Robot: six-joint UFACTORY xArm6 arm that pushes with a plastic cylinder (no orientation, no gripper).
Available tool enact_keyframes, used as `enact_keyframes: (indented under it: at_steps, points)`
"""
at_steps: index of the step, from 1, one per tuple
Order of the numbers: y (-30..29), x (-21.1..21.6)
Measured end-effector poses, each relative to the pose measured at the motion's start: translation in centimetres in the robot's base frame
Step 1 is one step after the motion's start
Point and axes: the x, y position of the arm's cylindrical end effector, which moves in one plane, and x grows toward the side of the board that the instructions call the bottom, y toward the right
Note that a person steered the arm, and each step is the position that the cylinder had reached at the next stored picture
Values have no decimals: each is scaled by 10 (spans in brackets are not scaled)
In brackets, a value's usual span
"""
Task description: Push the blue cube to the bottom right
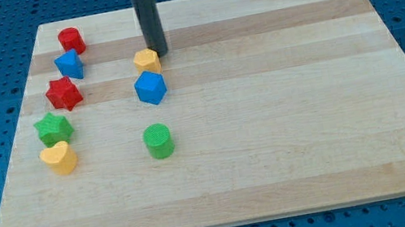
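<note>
The blue cube (150,87) lies on the wooden board (293,115), left of centre in the upper half. A yellow block (147,61) sits just above it, almost touching. My tip (159,53) is at the upper right of the yellow block, right beside it, and a short way above the blue cube. The dark rod comes down from the view's top.
A green cylinder (158,141) stands below the blue cube. At the view's left lie a red cylinder (72,40), a blue triangular block (69,65), a red star (63,94), a green star (52,128) and a yellow heart (59,157).
</note>
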Motion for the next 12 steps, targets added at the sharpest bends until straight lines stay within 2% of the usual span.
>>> enact_keyframes:
  at_steps: [1, 2, 3, 4, 5, 6, 7, 8, 9, 10, 11, 12]
  points:
    - [-30, -2]
    - [-12, 60]
    - [10, 104]
    - [-6, 121]
    - [-78, 121]
    - [-46, 151]
    - [47, 188]
    - [90, 206]
    - [34, 204]
    - [31, 176]
    - [89, 144]
    - [173, 189]
